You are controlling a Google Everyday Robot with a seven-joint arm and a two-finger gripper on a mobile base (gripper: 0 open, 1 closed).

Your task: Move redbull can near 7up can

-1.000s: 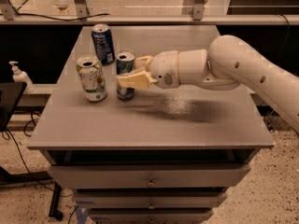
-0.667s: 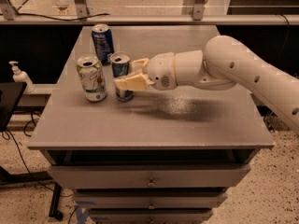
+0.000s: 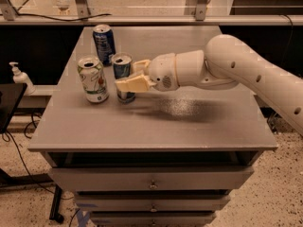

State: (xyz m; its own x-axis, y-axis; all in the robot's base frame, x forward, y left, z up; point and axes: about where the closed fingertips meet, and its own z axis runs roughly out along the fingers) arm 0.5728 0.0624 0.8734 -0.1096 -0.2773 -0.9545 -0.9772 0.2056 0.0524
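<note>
Camera view: redbull can [image 3: 121,69] between the tool's opening fingers, upright, just right of the 7up can [image 3: 93,79] on the counter [image 3: 189,122].

The tool is brought in from the right on a white arm [image 3: 236,65]. Its fingers [image 3: 129,84] are opening around the redbull can, one laid across the near side, the other at the far side. The can's base rests on the counter. A narrow gap is seen between the redbull can and the 7up can. A dark blue can [image 3: 103,44] is stood farther back, apart from both. A pump bottle [image 3: 19,77] is seen off the counter at left. Drawers [image 3: 151,183] are fitted below.
</note>
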